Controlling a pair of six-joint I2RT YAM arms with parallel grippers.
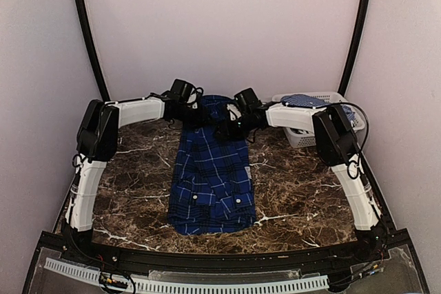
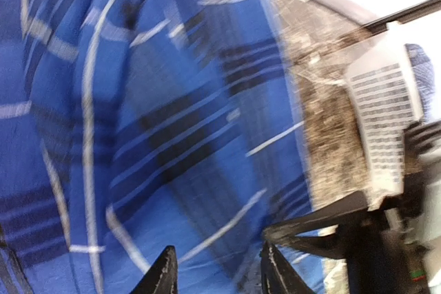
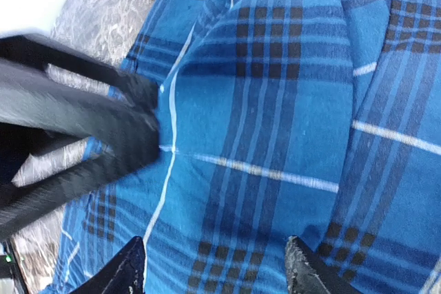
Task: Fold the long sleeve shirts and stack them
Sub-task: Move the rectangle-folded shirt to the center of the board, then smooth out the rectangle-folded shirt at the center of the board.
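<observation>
From above I see the dark royal-blue plaid button-up shirt (image 1: 212, 177) lying lengthwise on the middle of the brown marbled counter (image 1: 296, 191). The lighter blue checked shirt (image 1: 303, 100) sits in the pale plastic lattice basket (image 1: 300, 139) at 2 o'clock. Both arms meet over the plaid shirt's 12 o'clock end: the left pincer (image 2: 219, 277) is narrowly apart, the right pincer (image 3: 217, 266) wide, both empty.

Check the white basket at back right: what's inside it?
A lighter blue checked shirt lies in the basket, showing above its rim. Anything beneath the shirt is hidden by the basket's walls and by the right arm crossing in front.
</observation>
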